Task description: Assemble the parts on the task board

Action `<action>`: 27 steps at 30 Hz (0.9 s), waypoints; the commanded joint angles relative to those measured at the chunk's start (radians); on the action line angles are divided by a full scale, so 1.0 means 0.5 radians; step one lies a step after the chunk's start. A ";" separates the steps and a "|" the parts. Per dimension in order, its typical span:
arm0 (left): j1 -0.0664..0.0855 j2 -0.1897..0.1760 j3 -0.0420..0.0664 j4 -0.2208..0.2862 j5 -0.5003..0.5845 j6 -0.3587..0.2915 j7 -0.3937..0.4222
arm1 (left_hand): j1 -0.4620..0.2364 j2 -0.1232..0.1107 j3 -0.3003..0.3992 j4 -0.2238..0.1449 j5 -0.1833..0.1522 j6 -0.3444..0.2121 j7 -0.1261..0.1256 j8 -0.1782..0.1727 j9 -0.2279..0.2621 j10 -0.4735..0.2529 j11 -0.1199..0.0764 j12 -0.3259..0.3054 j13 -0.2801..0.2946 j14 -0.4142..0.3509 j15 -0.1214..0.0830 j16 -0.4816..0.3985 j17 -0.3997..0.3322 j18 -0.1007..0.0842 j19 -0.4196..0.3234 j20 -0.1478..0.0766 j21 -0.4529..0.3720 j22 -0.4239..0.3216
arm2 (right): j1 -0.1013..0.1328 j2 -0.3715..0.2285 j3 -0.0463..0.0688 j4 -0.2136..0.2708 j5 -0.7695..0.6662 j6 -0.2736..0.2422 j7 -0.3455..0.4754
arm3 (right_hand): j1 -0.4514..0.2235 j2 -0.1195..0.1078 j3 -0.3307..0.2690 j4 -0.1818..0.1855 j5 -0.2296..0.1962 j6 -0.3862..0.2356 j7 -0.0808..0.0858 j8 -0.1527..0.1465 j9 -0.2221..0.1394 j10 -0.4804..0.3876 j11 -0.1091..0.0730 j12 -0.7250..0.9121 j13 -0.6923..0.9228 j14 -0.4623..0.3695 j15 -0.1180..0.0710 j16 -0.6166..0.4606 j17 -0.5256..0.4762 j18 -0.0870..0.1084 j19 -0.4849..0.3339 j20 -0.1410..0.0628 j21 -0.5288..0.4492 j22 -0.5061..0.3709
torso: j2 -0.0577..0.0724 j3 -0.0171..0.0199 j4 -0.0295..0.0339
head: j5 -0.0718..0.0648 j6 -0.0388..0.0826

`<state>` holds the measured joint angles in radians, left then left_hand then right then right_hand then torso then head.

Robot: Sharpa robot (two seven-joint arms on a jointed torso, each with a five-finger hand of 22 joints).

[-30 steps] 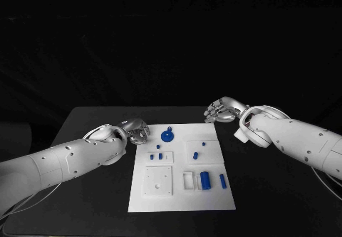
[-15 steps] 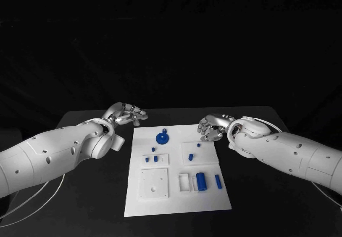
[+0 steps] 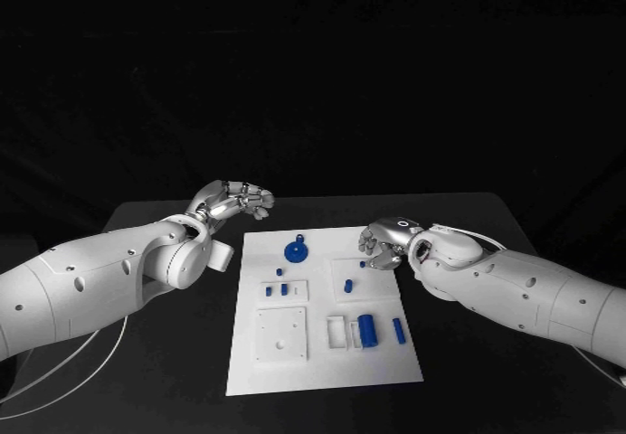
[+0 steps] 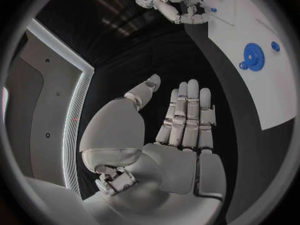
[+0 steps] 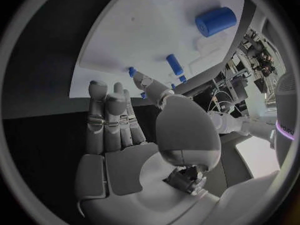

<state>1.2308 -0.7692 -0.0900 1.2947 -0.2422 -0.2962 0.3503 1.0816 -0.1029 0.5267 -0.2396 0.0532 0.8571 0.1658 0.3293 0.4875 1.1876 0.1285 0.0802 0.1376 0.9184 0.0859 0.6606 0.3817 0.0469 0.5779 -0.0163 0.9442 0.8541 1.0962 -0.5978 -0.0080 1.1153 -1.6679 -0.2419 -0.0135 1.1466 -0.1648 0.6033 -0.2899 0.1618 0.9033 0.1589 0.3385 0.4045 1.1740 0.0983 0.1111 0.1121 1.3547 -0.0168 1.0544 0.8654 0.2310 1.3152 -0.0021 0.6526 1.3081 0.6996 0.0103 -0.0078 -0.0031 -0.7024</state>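
The white task board (image 3: 327, 357) lies in the middle of the black table. On it are a blue gear (image 3: 296, 251) at the far end, small blue pegs (image 3: 277, 291) in the middle, and a blue cylinder (image 3: 369, 331) beside a blue bar (image 3: 398, 330) nearer me. My left hand (image 3: 239, 201) hovers beyond the board's far left corner, fingers partly curled and holding nothing (image 4: 184, 120). My right hand (image 3: 383, 244) hangs over the board's far right edge, fingers curled and holding nothing (image 5: 119, 130). The right wrist view shows the cylinder (image 5: 215, 21) and a peg (image 5: 175, 64) ahead of the fingers.
White raised blocks with recesses sit on the board, a square one (image 3: 283, 334) near the left and a slotted one (image 3: 338, 332) by the cylinder. Black table (image 3: 496, 362) surrounds the board on all sides. The left wrist view shows the gear (image 4: 253, 57) and my right hand (image 4: 178, 7).
My left hand has risen from the board's left edge to beyond its far left corner. My right hand has come from beyond the far right corner in over the board's right edge.
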 commanded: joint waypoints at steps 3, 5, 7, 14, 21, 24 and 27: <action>0.003 0.006 0.002 0.009 0.103 0.050 0.071 | -0.012 0.022 0.000 -0.018 0.001 -0.021 0.000 0.015 -0.005 -0.003 -0.003 -0.008 -0.004 0.012 0.016 -0.042 -0.005 0.024 0.000 0.019 -0.010 -0.004 | -0.016 0.014 -0.009 -0.004 -0.095 -0.022 -0.039 | -0.009 -0.009 0.024 0.000 -0.016 0.000 0.004 -0.007 -0.001 -0.003 -0.003 -0.014 -0.002 -0.021 -0.001 0.021 -0.004 0.062 0.090 -0.085 0.014 0.047 | 0.000 0.0012 -0.001 | 0.007 -0.007; 0.003 0.006 0.002 0.007 0.106 0.051 0.067 | -0.012 0.023 0.000 -0.020 0.001 -0.021 0.000 0.016 -0.006 -0.002 -0.003 -0.008 -0.005 0.015 0.017 -0.046 -0.005 0.025 0.000 0.019 -0.010 -0.004 | -0.020 0.018 -0.012 -0.004 -0.098 -0.026 -0.036 | -0.008 -0.008 0.038 0.000 -0.024 0.007 0.003 -0.004 0.001 0.007 -0.006 -0.012 0.001 -0.025 -0.003 0.031 -0.008 0.062 0.089 -0.086 0.020 0.046 | 0.000 0.0012 0.000 | 0.008 -0.008; 0.003 0.007 0.002 0.007 0.107 0.048 0.066 | -0.014 0.025 0.000 -0.020 0.002 -0.021 0.000 0.017 -0.006 -0.001 -0.003 -0.008 -0.005 0.018 0.017 -0.050 -0.004 0.026 0.001 0.020 -0.010 -0.004 | -0.025 0.020 -0.015 0.000 -0.112 -0.024 -0.039 | -0.006 -0.006 0.063 0.000 -0.040 0.025 -0.003 0.004 0.006 0.029 -0.012 -0.004 0.007 -0.031 -0.009 0.044 -0.017 0.062 0.085 -0.086 0.028 0.046 | 0.000 0.0008 0.000 | 0.007 -0.010; 0.003 0.007 0.002 0.008 0.107 0.053 0.065 | -0.017 0.027 -0.001 -0.022 0.002 -0.018 -0.001 0.022 -0.008 0.003 -0.005 -0.006 -0.005 0.030 0.016 -0.061 -0.002 0.027 0.002 0.021 -0.011 -0.004 | -0.037 0.039 -0.035 -0.011 -0.141 -0.020 -0.053 | -0.018 0.000 0.134 0.000 -0.077 0.097 -0.033 0.037 0.026 0.089 -0.034 0.020 0.037 -0.043 -0.031 0.080 -0.047 0.062 0.080 -0.089 0.058 0.045 | 0.000 0.0011 0.000 | 0.008 -0.018; 0.003 0.011 0.002 0.007 0.107 0.059 0.058 | -0.020 0.028 -0.002 -0.023 0.002 -0.018 -0.001 0.025 -0.009 0.007 -0.006 -0.005 -0.006 0.038 0.015 -0.068 0.001 0.028 0.003 0.021 -0.011 -0.004 | -0.062 0.069 -0.050 -0.020 -0.188 -0.021 -0.079 | -0.017 0.003 0.200 0.002 -0.122 0.126 -0.046 0.045 0.037 0.113 -0.045 0.030 0.066 -0.051 -0.041 0.101 -0.076 0.062 0.074 -0.091 0.078 0.044 | 0.000 0.0019 -0.001 | 0.008 -0.021; 0.003 0.011 0.002 0.007 0.107 0.059 0.055 | -0.021 0.029 -0.002 -0.023 0.001 -0.018 -0.001 0.025 -0.009 0.007 -0.006 -0.005 -0.006 0.040 0.015 -0.070 0.002 0.028 0.003 0.021 -0.011 -0.004 | -0.072 0.080 -0.056 -0.022 -0.210 -0.022 -0.094 | -0.013 0.006 0.238 0.002 -0.147 0.148 -0.054 0.053 0.045 0.134 -0.053 0.041 0.085 -0.053 -0.049 0.112 -0.089 0.062 0.072 -0.092 0.087 0.043 | 0.000 0.0009 0.000 | 0.008 -0.024; 0.003 0.011 0.002 0.007 0.107 0.061 0.051 | -0.023 0.029 -0.003 -0.023 0.001 -0.018 -0.001 0.026 -0.009 0.008 -0.006 -0.005 -0.006 0.042 0.015 -0.072 0.002 0.028 0.003 0.021 -0.011 -0.004 | -0.081 0.090 -0.063 -0.022 -0.247 -0.034 -0.132 | -0.012 0.006 0.288 0.003 -0.177 0.171 -0.064 0.058 0.054 0.150 -0.062 0.049 0.114 -0.057 -0.057 0.124 -0.111 0.062 0.107 -0.098 0.154 0.053 | 0.001 0.0007 -0.001 | 0.008 -0.026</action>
<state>1.2308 -0.7660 -0.0900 1.2955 -0.1976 -0.2810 0.3654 1.0735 -0.0947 0.5272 -0.2450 0.0532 0.8536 0.1622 0.3370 0.4840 1.1877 0.1284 0.0803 0.1361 0.9312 0.0912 0.6311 0.3820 0.0459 0.5793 -0.0105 0.9439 0.8533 1.0705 -0.5601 -0.0309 1.1017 -1.7510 -0.2799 -0.0608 1.1466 -0.1647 0.7431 -0.2884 0.0770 0.9832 0.1252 0.3641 0.4305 1.2425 0.0662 0.1351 0.1686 1.3361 -0.0382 1.1106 0.8114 0.2151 1.3253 -0.0165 0.7238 1.3077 0.6997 0.0108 -0.0080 0.0012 -0.7146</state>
